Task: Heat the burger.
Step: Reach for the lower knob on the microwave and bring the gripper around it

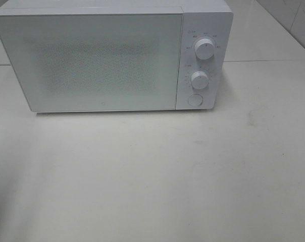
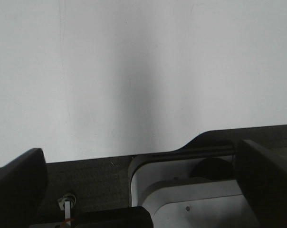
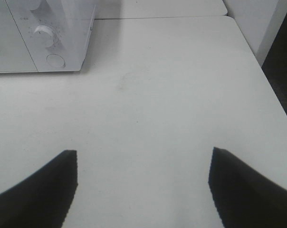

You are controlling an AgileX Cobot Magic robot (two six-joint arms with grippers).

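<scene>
While the burger shows in none of my views, leaving its direction unknowable, my left gripper and right gripper hang wide open and empty, the right seemingly nearer the shut boxy white microwave oven and its round door button.

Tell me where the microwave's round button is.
In the high view, the round button sits at the bottom of the control panel on the right of the microwave, just below the lower knob.
</scene>
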